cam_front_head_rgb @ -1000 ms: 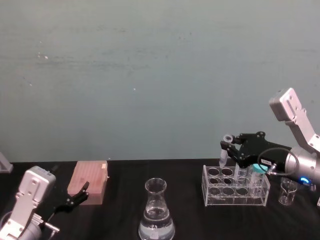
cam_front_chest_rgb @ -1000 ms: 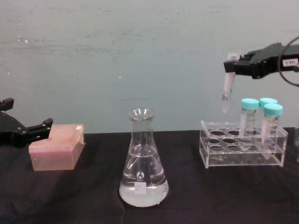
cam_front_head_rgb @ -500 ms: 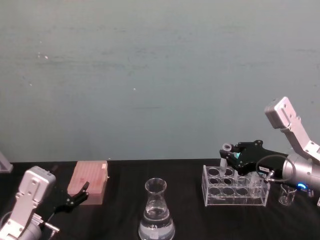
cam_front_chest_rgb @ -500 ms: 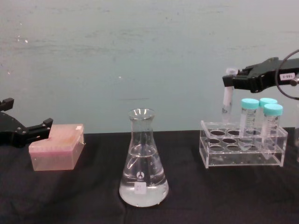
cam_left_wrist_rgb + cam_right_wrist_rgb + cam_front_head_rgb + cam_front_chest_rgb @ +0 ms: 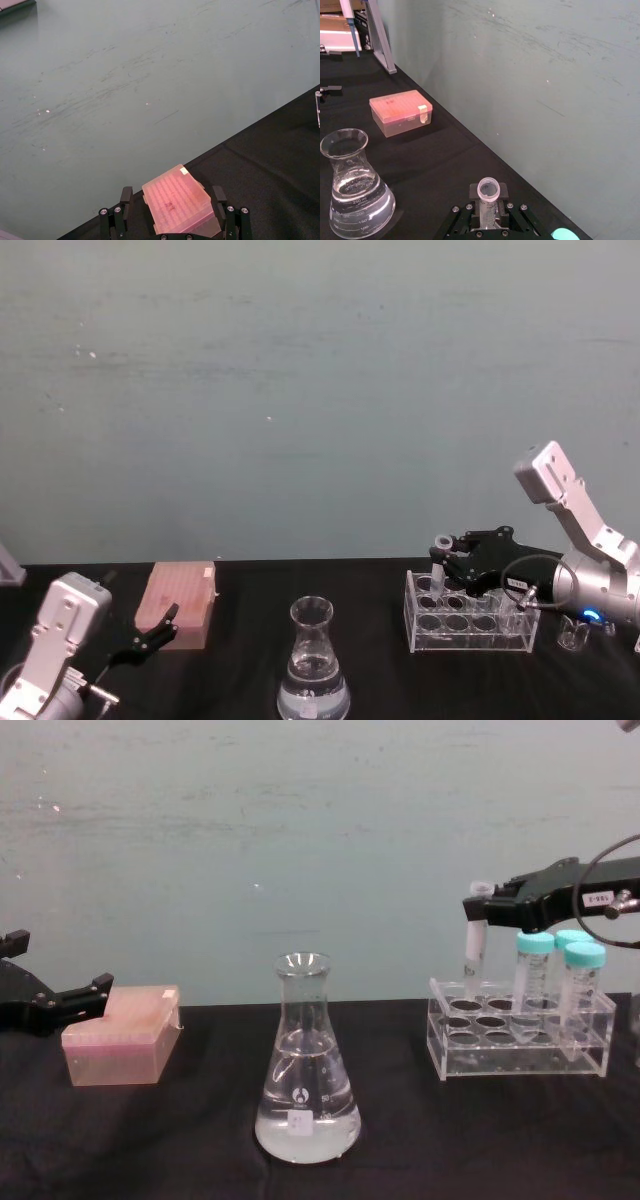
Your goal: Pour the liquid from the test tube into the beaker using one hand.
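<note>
A black-covered table (image 5: 400, 1140) stands before a pale green wall. Taking the beaker (image 5: 306, 1065) as the centre of a clock face, it sits near the front middle of the table, a clear conical flask with liquid (image 5: 306, 1130) pooled in its wide base.

At about three o'clock stands a clear rack (image 5: 520, 1040) of round wells. The right gripper (image 5: 476, 910) reaches in from the right edge and is clamped on the test tube (image 5: 472, 948) just under its whitish rim. The tube hangs nearly upright, its lower end at the rack's top, over the rear left wells. The chest view gives this side-on height and also shows three teal-capped tubes (image 5: 553, 985) standing in the rack just right of it.

The head view looks down on the right gripper (image 5: 442, 551) and places the tube (image 5: 439, 558) at the rack's (image 5: 470, 625) far left corner. It also shows a small glass (image 5: 571, 636) beyond the rack's right end.

The right wrist view looks down the tube's (image 5: 488, 200) open mouth, pinched between the black fingers (image 5: 512, 215).

At about nine o'clock lies a pink box (image 5: 122, 1035). The left gripper (image 5: 75, 998) hangs just left of it, fingers spread; the left wrist view shows the box (image 5: 177, 200) beyond and between them, untouched.
</note>
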